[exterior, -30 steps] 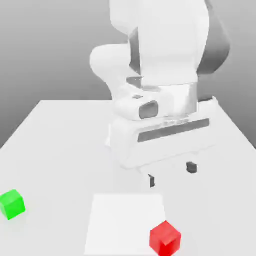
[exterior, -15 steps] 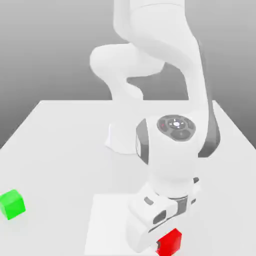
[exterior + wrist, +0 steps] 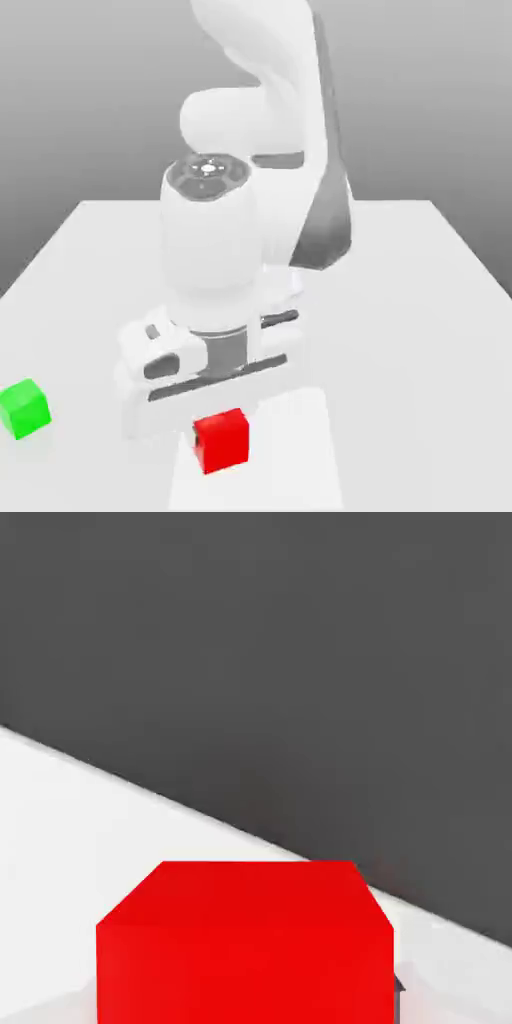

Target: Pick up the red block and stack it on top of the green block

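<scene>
The red block (image 3: 221, 440) hangs just under the white hand near the table's front, and my gripper (image 3: 221, 424) is shut on it. It seems to sit slightly above the table. In the hand view the red block (image 3: 245, 942) looms close, with white table and dark background beyond it. The green block (image 3: 24, 407) rests on the table at the exterior view's far left, well apart from the red block and about level with it.
The white table (image 3: 420, 300) stretches back to the arm's base. A paler rectangular patch (image 3: 300, 470) lies on it under and to the exterior view's right of the red block. My bulky arm (image 3: 210, 250) leans over the middle.
A second ago the hand was high and open with the red block lying free. It came down, shut on the block, and has carried it toward the exterior view's left.
</scene>
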